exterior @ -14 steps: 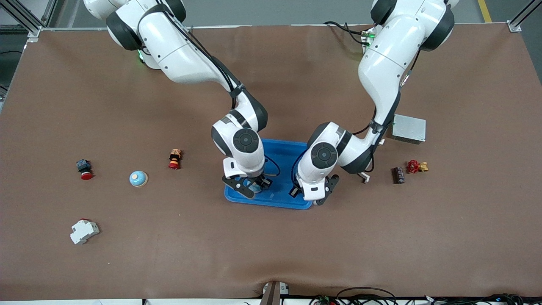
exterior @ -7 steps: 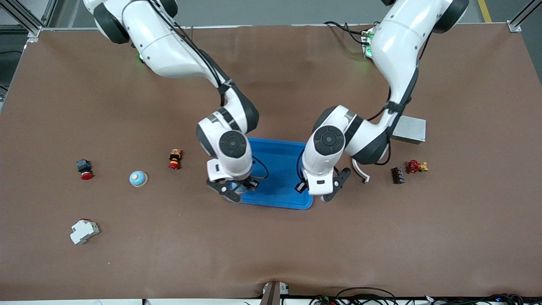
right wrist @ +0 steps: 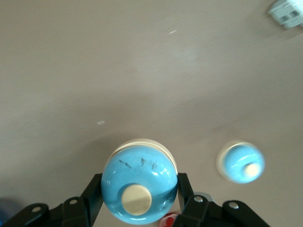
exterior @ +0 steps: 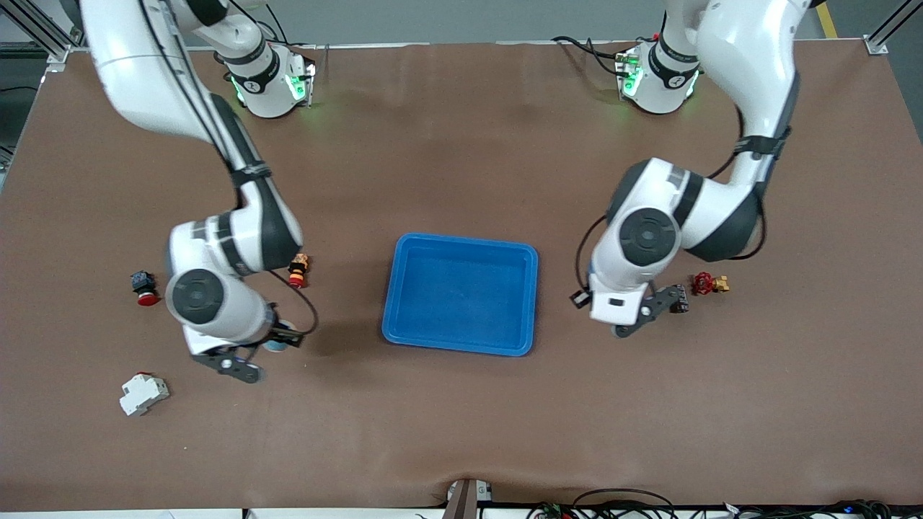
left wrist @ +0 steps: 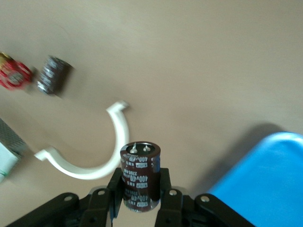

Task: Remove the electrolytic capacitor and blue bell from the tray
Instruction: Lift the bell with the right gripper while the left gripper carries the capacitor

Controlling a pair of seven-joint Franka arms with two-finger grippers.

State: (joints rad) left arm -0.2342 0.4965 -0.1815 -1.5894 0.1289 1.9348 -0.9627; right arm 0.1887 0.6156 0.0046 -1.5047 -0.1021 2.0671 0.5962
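Note:
My left gripper (exterior: 645, 311) is up over the table between the blue tray (exterior: 461, 241) and a second dark capacitor. In the left wrist view it (left wrist: 140, 189) is shut on a dark maroon capacitor (left wrist: 140, 175), held upright above a white curved clip (left wrist: 94, 163). My right gripper (exterior: 252, 353) is up over the table toward the right arm's end. It (right wrist: 139, 198) is shut on a blue bell (right wrist: 139, 182) with a cream button, of which an edge shows in the front view (exterior: 276, 344). A second blue bell (right wrist: 240, 162) sits on the table below.
The tray holds nothing. A red valve (exterior: 707, 282) lies by the second capacitor. A red push-button (exterior: 144, 287), a red and yellow button stack (exterior: 296, 270) and a white breaker (exterior: 143, 393) lie around the right gripper.
Both grippers have left the tray and swung outward, each toward its own arm's end of the table. The right carries the bell, the left the capacitor. The tray now shows in full.

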